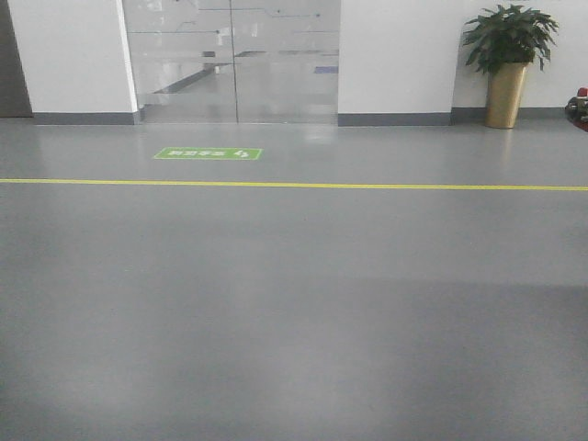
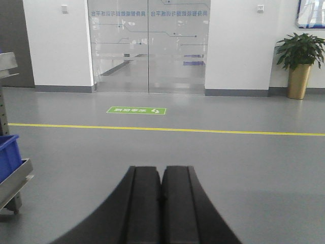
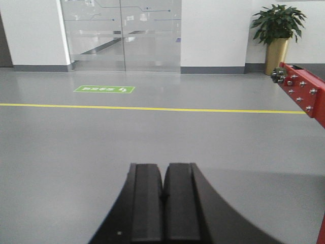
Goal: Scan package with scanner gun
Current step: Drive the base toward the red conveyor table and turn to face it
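No package and no scanner gun show in any view. My left gripper is shut and empty, its black fingers pressed together, pointing out over the grey floor. My right gripper is also shut and empty, pointing the same way over the floor. Neither gripper shows in the front view.
A blue bin sits on a metal rack at the left. A red metal frame stands at the right. A yellow floor line, a green floor sign, glass doors and a potted plant lie ahead.
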Motion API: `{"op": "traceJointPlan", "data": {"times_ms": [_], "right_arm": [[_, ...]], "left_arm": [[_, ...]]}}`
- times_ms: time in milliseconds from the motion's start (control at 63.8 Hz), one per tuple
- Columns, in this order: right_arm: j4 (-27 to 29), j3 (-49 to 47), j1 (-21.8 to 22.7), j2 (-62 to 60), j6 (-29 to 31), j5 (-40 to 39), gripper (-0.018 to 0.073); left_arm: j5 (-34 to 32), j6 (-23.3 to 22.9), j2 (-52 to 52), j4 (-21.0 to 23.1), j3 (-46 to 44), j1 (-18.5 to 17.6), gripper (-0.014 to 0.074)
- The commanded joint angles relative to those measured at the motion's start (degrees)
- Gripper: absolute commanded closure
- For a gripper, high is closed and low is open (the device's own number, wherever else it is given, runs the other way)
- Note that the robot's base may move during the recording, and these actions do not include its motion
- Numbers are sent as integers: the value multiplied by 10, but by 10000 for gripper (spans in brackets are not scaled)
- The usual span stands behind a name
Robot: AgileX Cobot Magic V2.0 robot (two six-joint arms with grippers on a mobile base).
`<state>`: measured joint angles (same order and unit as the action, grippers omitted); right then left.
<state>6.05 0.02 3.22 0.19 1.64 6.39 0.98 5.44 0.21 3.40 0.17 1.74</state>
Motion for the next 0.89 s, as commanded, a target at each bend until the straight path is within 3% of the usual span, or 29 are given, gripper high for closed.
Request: {"op": "traceJointPlan", "data": {"times_ms": [0, 706, 878], "right_arm": [[-4, 0, 2, -2, 1, -8, 713], [-4, 0, 2, -2, 1, -8, 713], [-4, 0, 19, -2, 1, -8, 713]], "left_arm": [[-10, -2, -2, 4, -2, -2, 707], [-10, -2, -2, 4, -2, -6, 707], [-10, -2, -2, 4, -2, -18, 707]]}}
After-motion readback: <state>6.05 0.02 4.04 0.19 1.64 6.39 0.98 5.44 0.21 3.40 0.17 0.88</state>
